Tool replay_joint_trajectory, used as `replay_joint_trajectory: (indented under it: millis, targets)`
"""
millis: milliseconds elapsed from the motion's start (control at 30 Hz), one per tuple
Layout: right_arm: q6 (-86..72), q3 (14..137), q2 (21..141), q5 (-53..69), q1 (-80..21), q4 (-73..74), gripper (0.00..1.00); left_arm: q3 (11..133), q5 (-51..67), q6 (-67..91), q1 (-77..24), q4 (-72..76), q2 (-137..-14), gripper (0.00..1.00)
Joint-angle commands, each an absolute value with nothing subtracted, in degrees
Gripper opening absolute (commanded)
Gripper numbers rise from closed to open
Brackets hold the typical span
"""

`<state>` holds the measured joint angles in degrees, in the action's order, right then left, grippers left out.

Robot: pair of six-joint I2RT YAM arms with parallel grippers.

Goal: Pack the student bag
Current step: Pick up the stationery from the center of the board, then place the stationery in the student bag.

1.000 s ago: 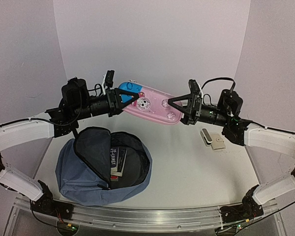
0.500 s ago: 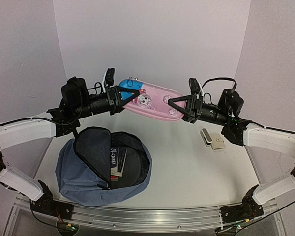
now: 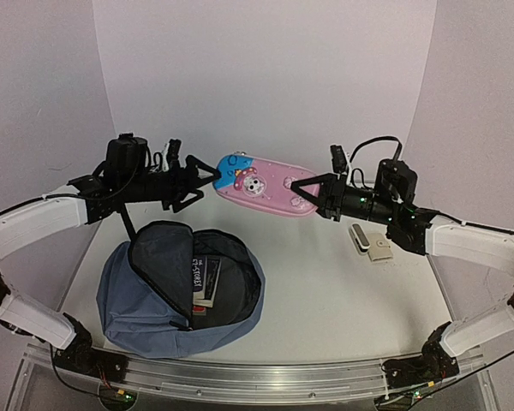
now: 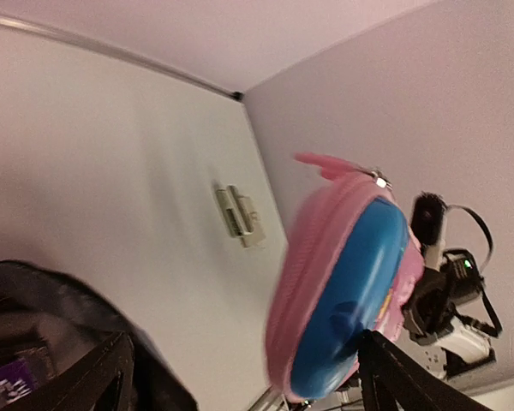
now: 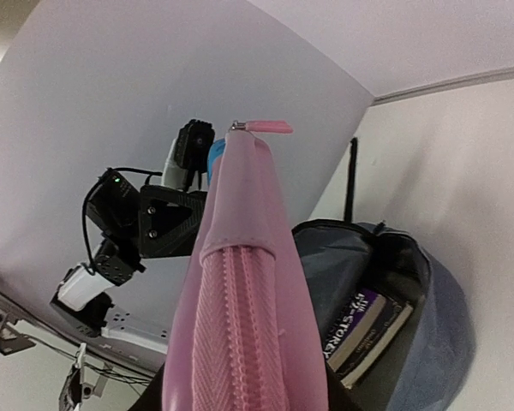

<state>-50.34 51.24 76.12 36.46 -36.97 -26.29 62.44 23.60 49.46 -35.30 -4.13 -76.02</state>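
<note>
Pink fabric with a blue end: the pencil case point(image 3: 261, 186) hangs above the table, pinched at its pink end by my right gripper point(image 3: 305, 195), that arm reaching in level from the right. My left gripper point(image 3: 202, 181) has its jaws spread just beside the blue end, seemingly clear of it. Both wrist views show the zip and pull tab point(image 5: 261, 127). The student bag point(image 3: 137, 312) lies open near-left, books point(image 3: 207, 281) inside.
</note>
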Motion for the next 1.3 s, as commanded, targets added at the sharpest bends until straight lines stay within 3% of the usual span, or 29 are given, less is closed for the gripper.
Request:
replay_joint_trajectory:
  millis: [0, 267, 400, 667, 800, 1100, 1267]
  targets:
    - [-43.28, 55.41, 72.8, 31.52, -37.11, -19.08, 0.23, 60.29, 18.38, 45.96, -28.02, -26.11, -69.62, 0.95]
    - [-39.55, 56.59, 72.68, 31.01, -37.1, -11.17, 0.23, 60.18, 5.8, 42.22, -17.74, -49.49, -62.45, 1.0]
    - [-39.13, 56.55, 72.51, 31.11, -37.11, -10.35, 0.23, 58.62, 9.23, 41.45, -12.36, -55.53, -62.47, 1.0]
    - [-39.39, 56.48, 73.01, 31.85, -37.14, -10.05, 0.23, 50.95, 20.99, 44.03, -12.04, -50.16, -56.98, 0.97]
    - [-39.91, 56.35, 73.38, 33.15, -37.1, -10.06, 0.23, 46.52, 27.12, 45.92, -12.04, -45.17, -54.16, 0.84]
    - [-41.33, 55.62, 74.36, 34.74, -37.21, -10.11, 0.23, 44.51, 28.74, 46.84, -12.04, -41.26, -54.31, 0.6]
    - [-42.2, 55.01, 74.38, 35.36, -37.58, -10.11, 0.24, 45.07, 28.41, 46.33, -12.02, -40.49, -55.8, 0.31]
